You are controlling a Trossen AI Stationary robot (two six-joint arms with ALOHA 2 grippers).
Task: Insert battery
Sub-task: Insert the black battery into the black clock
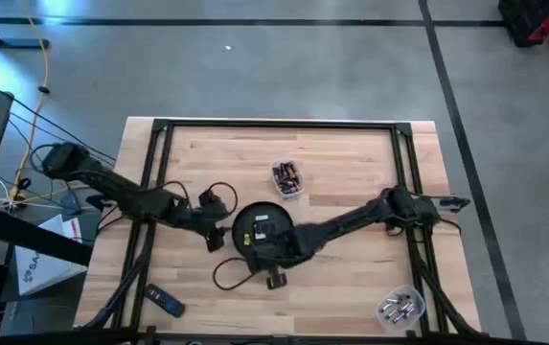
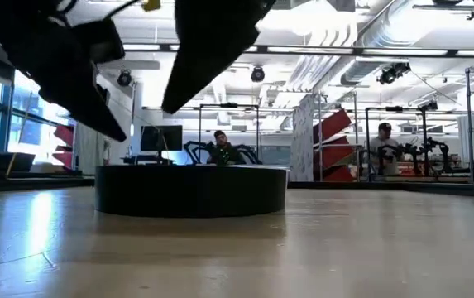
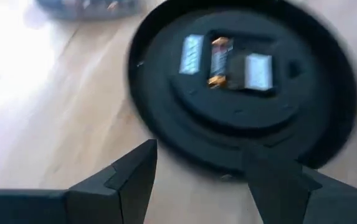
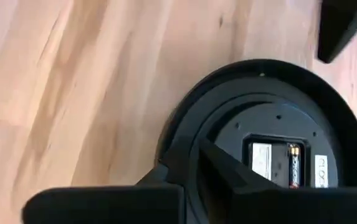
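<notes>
A round black device (image 1: 260, 233) lies flat on the wooden table, back side up. A battery (image 3: 218, 62) sits in its open compartment (image 4: 278, 163) between two white labels. My left gripper (image 3: 206, 177) is open at the device's left rim, one finger over the rim and one over bare wood. My right gripper (image 4: 190, 186) hovers over the device's near side, and its fingers look shut with nothing between them. In the low view both grippers hang clear above the device (image 2: 191, 190).
A clear tub of batteries (image 1: 286, 177) stands just beyond the device. A second tub (image 1: 400, 308) sits at the near right corner. A small dark gadget (image 1: 164, 302) lies near left. A black cable (image 1: 228, 275) loops by the device. A black frame (image 1: 274, 123) borders the table.
</notes>
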